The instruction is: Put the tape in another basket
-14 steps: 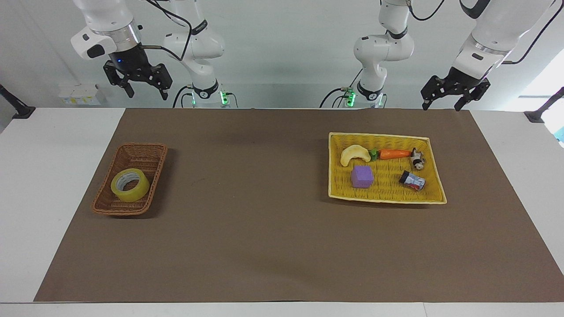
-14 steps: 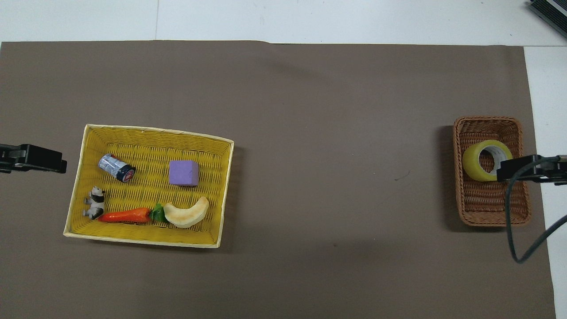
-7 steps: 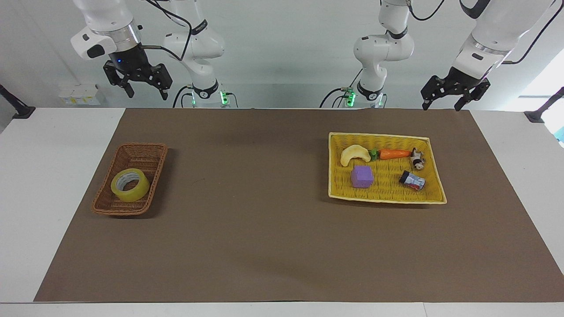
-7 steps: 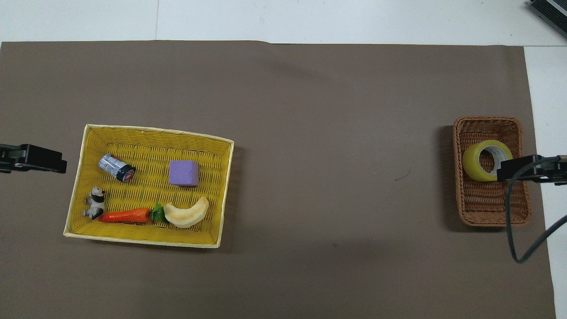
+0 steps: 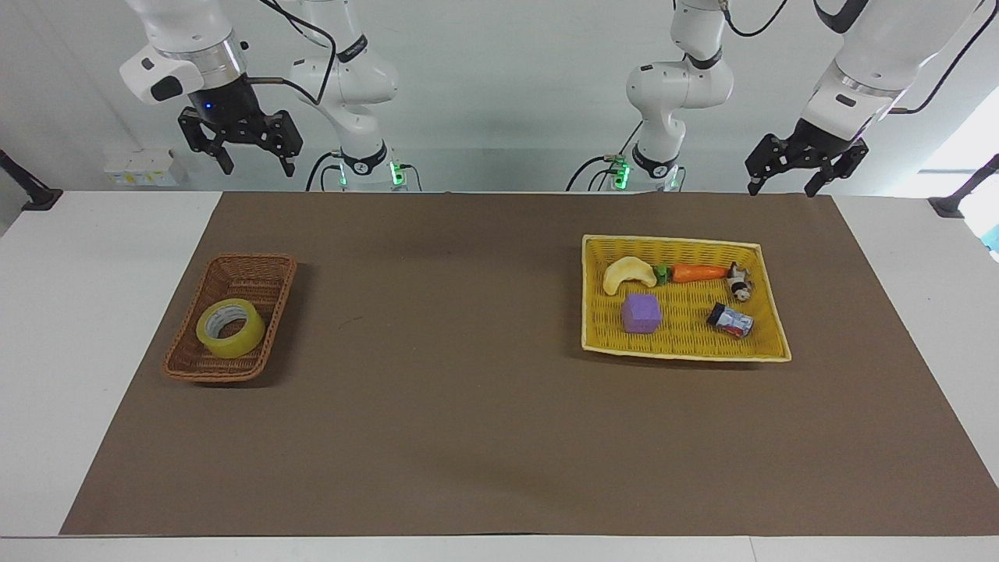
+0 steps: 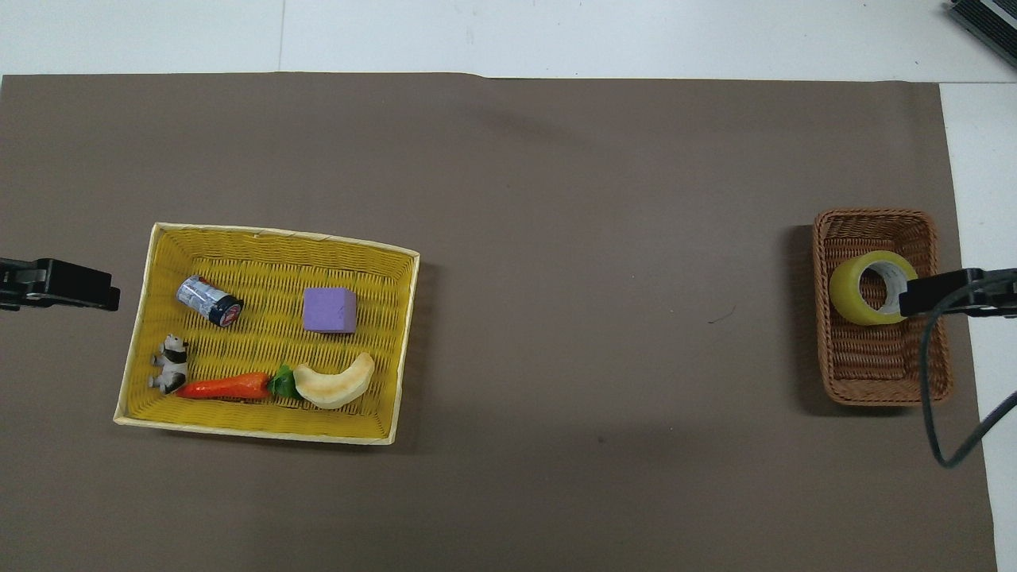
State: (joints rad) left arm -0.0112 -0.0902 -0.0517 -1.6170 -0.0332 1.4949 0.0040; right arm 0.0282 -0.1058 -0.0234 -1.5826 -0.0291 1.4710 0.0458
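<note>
The tape (image 5: 230, 328) (image 6: 872, 287), a yellowish roll with a pale core, lies on its side in the small brown wicker basket (image 5: 257, 269) (image 6: 874, 373) toward the right arm's end of the table. My right gripper (image 5: 257, 166) (image 6: 914, 298) hangs open high above the table's edge by the robots, well clear of the basket; from overhead its tip overlaps the tape's rim. My left gripper (image 5: 783, 190) (image 6: 99, 290) waits open and empty, raised by the corner of the yellow tray (image 5: 671, 239) (image 6: 270, 270).
The yellow woven tray holds a purple cube (image 5: 641, 314), a banana (image 5: 628, 274), a carrot (image 5: 698, 273), a small can (image 5: 730, 321) and a little cow figure (image 5: 739, 282). A brown mat (image 5: 468, 375) covers the table between basket and tray.
My right gripper has drifted slightly toward the right arm's end. The left arm, the tape and everything else have stayed put.
</note>
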